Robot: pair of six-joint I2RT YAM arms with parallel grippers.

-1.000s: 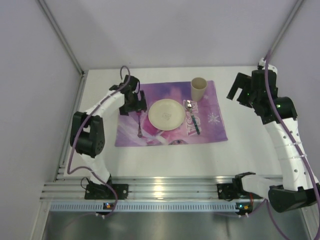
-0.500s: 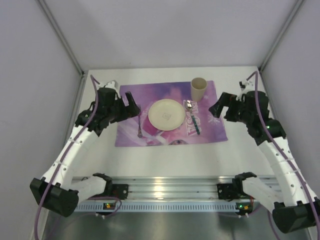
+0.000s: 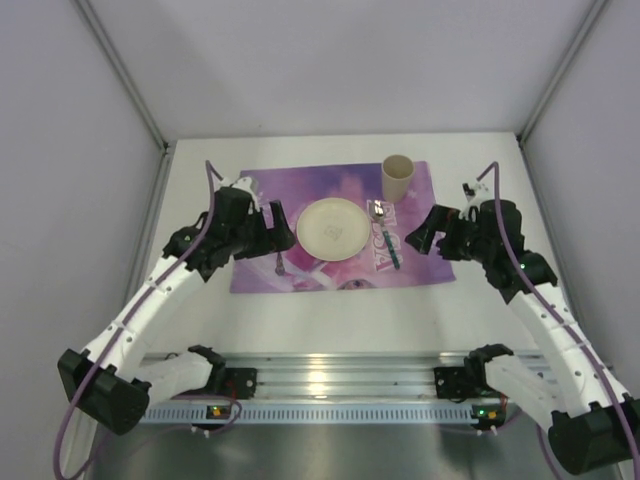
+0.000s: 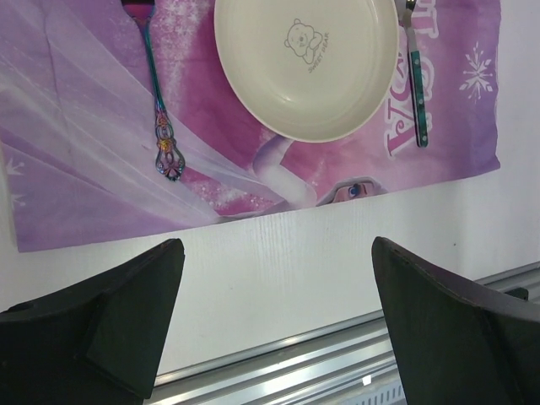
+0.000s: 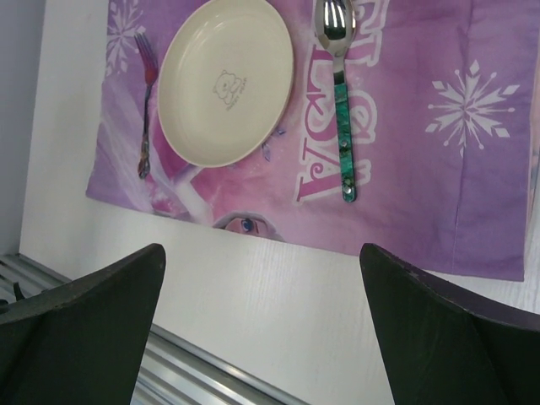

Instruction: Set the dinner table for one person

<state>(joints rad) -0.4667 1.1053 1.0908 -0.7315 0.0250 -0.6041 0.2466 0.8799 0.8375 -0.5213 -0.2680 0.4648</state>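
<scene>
On the white dinner table (image 3: 330, 310) lies a purple placemat (image 3: 420, 255). On it sit a cream plate (image 3: 333, 228), a fork (image 3: 279, 258) to its left, a green-handled spoon (image 3: 385, 235) to its right and a beige cup (image 3: 398, 178) at the back right. My left gripper (image 3: 268, 232) is open and empty above the mat's left part, by the fork. My right gripper (image 3: 428, 232) is open and empty above the mat's right edge. The left wrist view shows the plate (image 4: 308, 67), fork (image 4: 159, 110) and spoon handle (image 4: 415, 80). The right wrist view shows the plate (image 5: 226, 80), fork (image 5: 147, 101) and spoon (image 5: 340, 93).
A ribbed aluminium rail (image 3: 330, 385) runs along the near edge, with both arm bases on it. Grey walls close the table at the back and both sides. Bare white tabletop (image 4: 278, 270) lies between the mat and the rail.
The right arm has drawn back toward the near edge and inward. The left gripper has risen over the mat's left part; the right gripper has come down and left to the mat's right edge.
</scene>
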